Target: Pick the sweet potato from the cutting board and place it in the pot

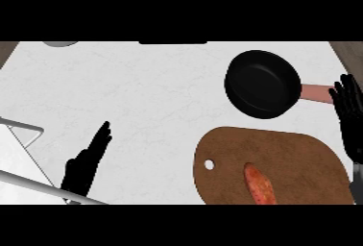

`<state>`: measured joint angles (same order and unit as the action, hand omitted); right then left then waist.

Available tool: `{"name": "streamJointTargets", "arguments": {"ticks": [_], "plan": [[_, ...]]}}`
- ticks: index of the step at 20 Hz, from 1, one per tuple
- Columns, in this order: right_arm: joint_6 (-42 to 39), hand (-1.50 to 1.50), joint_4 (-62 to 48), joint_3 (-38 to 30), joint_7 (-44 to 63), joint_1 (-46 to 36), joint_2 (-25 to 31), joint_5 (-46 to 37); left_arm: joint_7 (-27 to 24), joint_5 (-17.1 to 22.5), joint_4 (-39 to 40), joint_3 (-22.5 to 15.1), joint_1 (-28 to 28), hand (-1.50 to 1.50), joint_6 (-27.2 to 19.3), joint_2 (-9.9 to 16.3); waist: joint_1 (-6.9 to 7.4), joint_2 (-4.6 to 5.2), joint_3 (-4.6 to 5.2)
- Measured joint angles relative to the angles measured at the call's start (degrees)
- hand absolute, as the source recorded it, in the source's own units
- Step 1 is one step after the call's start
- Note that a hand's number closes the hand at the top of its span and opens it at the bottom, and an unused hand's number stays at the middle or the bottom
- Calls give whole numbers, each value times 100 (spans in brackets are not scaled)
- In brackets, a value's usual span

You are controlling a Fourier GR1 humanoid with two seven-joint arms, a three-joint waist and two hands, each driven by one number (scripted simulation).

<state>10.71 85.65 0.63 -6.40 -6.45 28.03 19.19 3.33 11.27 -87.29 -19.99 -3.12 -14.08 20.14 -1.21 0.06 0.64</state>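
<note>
An orange-red sweet potato [260,185] lies on the brown wooden cutting board [297,153] at the lower right, its near end cut off by the view's edge. Beyond the board sits a black pot [262,84] with a pinkish handle [315,92] pointing right. My right hand [350,115] stands open at the right edge, fingers straight, beside the handle and the board's far right corner, touching neither that I can see. My left hand [89,163] rests open at the lower left, fingers pointing up, well clear of the board.
A white tray or rack with metal rails [25,158] fills the lower left corner, just under my left hand. A grey round object [60,43] and a dark item [172,42] peek in at the counter's far edge. White counter lies between the hands.
</note>
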Motion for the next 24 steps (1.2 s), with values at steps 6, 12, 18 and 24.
{"name": "streamJointTargets", "arguments": {"ticks": [6, 12, 18, 24], "plan": [[-203, 150, 726, 813, 570, 73, -36, -309, -144, 320, 248, -291, 216, 0, -538, -158, 102, 8, 27], [1080, -150, 1108, 866, 464, 395, 266, -1861, -177, 357, 343, -202, 81, 0, -722, -181, -86, -85, -14], [1740, -150, 2002, 1533, 635, 1020, 202, -2998, -161, 365, 380, -120, 18, 0, -1186, -208, -192, -107, -48], [1469, -150, 2613, 1879, 1741, 1500, 911, -3965, -67, 356, 324, -94, -9, 0, -1470, -216, -217, -100, -41]]}}
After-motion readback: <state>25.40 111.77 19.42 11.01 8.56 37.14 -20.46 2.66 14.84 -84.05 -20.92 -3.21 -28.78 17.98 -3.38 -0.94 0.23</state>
